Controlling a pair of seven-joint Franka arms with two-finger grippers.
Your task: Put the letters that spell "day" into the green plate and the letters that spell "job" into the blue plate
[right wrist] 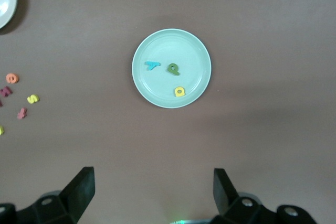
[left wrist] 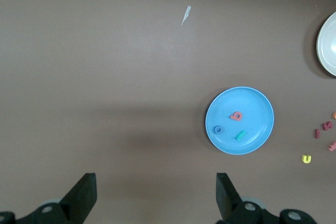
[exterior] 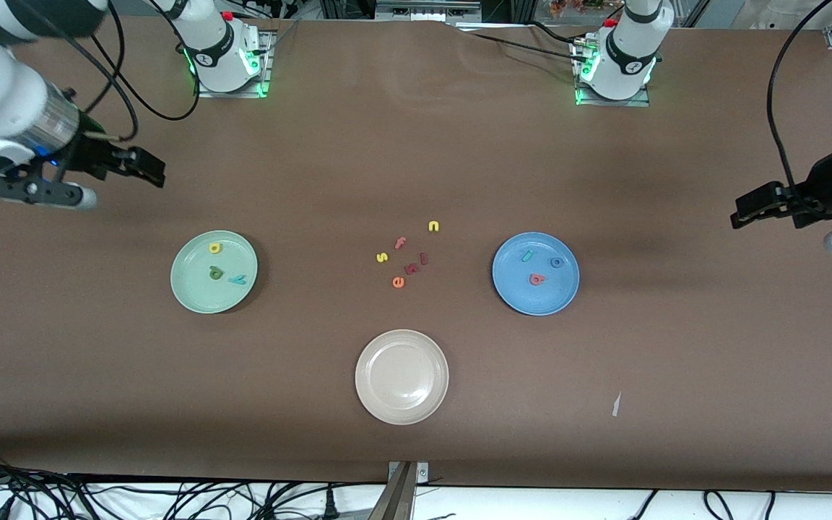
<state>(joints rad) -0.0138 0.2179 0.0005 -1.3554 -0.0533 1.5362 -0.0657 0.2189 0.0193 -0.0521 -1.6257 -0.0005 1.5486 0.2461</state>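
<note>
Letters spelling "day" lie in the green plate (exterior: 214, 271) toward the right arm's end of the counter (exterior: 416, 144): the yellow rounded letter (exterior: 215, 248) farthest from the front camera, the dark green rounded letter (exterior: 216, 272) near the middle, and the teal y (exterior: 237, 279) just beside it. Toward the left arm's end, the blue plate (exterior: 536, 274) holds the slim teal j (exterior: 527, 255), the blue ring o (exterior: 556, 262) and the salmon-red b (exterior: 536, 279). Between the two plates, loose letters sit on the bare counter: a yellow u/n shape (exterior: 433, 226), a yellow s (exterior: 382, 256), an orange e (exterior: 398, 282) and some dark red letters (exterior: 416, 263). A beige plate (exterior: 401, 376) sits nearer the front camera than that cluster. The right end effector (exterior: 138, 165) hangs over bare counter near the green plate, fingers spread wide and holding nothing. The left end effector (exterior: 748, 209) hangs over bare counter at its own end, well apart from the blue plate, also spread wide with nothing between its fingers.
</note>
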